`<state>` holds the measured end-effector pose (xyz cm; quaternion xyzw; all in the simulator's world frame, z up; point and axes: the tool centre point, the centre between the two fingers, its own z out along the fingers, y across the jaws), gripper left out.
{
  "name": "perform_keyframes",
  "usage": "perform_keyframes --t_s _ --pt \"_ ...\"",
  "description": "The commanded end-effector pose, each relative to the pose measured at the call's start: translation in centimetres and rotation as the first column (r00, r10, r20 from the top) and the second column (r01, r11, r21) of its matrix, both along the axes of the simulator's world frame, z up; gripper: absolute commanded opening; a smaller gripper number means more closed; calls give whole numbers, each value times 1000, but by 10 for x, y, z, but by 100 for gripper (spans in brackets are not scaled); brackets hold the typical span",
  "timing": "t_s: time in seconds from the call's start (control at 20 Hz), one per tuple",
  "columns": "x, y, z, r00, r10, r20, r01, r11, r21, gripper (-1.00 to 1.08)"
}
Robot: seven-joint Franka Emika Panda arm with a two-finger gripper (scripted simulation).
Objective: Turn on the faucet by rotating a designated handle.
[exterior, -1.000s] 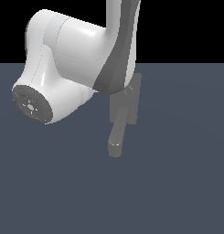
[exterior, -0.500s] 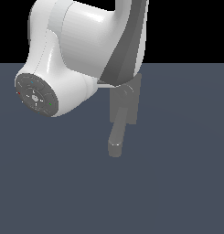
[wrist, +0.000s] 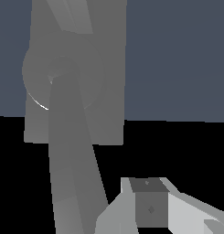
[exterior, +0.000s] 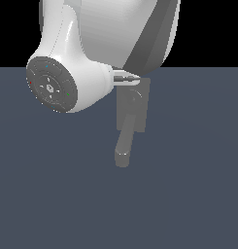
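The grey faucet stands on its flat base plate [exterior: 140,104], and its thick rounded spout [exterior: 124,146] reaches toward the camera. In the wrist view the base plate [wrist: 109,68] carries a round hub [wrist: 35,68]. The handle [wrist: 72,164], a straight flat bar, runs from the hub out past the plate's edge. One grey and white finger [wrist: 150,208] of my gripper sits close beside the handle's outer end. The other finger is out of view. In the exterior view the white arm [exterior: 91,53] hides the gripper. A thin pale tip [exterior: 125,77] pokes out above the plate.
The faucet stands on a plain dark blue-grey floor [exterior: 188,185]. The arm's big round joint cap [exterior: 51,87] hangs at the exterior view's left of the faucet. Nothing else is in view.
The arm has swung up and toward the exterior view's right, uncovering more of the plate's top. The faucet has not visibly moved.
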<state>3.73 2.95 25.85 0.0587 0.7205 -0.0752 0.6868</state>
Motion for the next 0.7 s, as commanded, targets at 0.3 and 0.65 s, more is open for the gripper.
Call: perform_keyframes --t_s 0.3,0.65 --pt "1 -18 18 1000 -3 22 3 1000 -5 -100" --pt "-3 -45 31 999 -2 32 2 1000 -5 -100"
